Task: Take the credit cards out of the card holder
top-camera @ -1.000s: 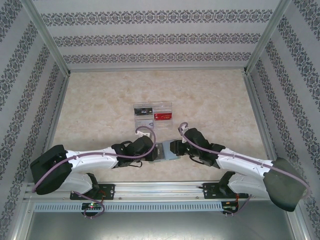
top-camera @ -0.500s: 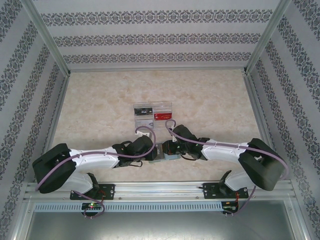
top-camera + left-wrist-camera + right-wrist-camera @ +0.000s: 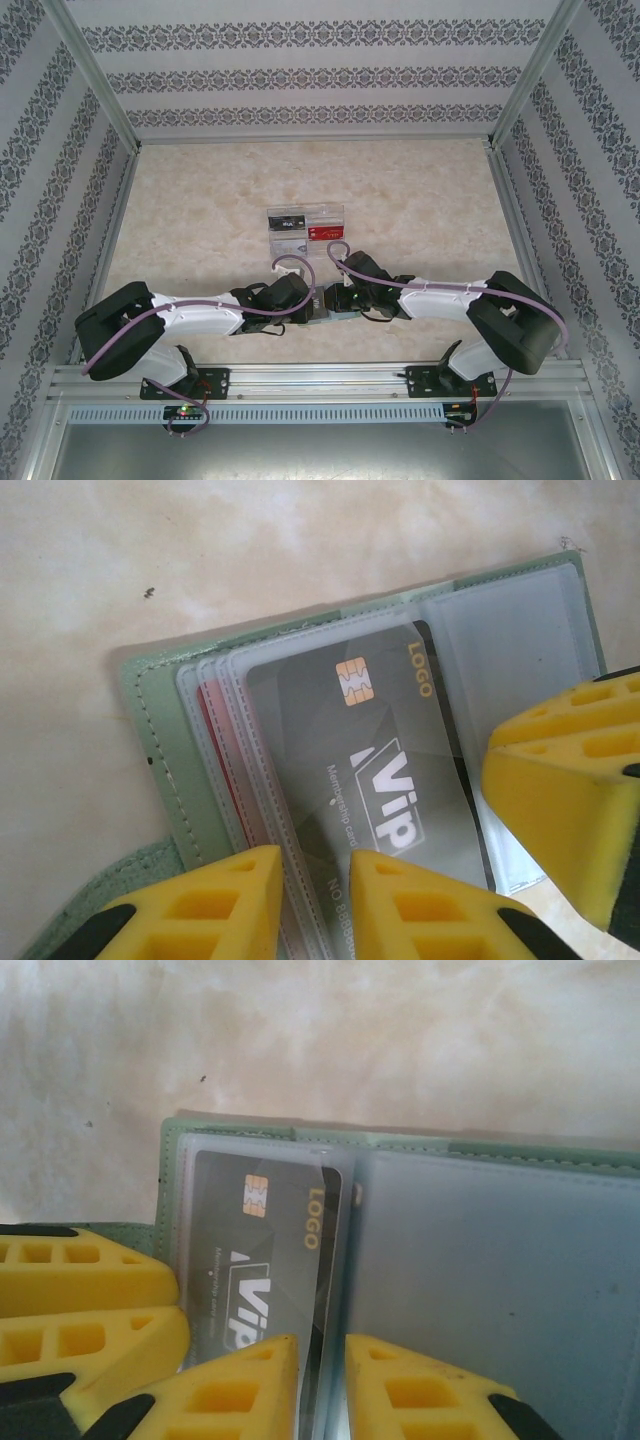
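Left wrist, left gripper [image 3: 315,868], right gripper [image 3: 322,1352] each part open over card holder [image 3: 150,730], table [image 3: 300,540] beyond

left fingers [image 3: 215,900] and right fingers [image 3: 420,1390] crowd the open card holder [image 3: 150,740] from both sides, little gap between them. clear tray [image 3: 305,228] stands close beyond; table [image 3: 200,200] lies open left, right and farther back.

The card holder [image 3: 335,314] lies opened flat on the table [image 3: 200,200] near its front edge, with the left gripper [image 3: 312,300] at its left side and the right gripper [image 3: 345,298] at its right. A credit card [image 3: 380,750] sits in the holder's topmost sleeve, with more sleeves stacked beneath it. Behind the holder, farther from the arms, a divided tray [image 3: 305,228] holds three cards.
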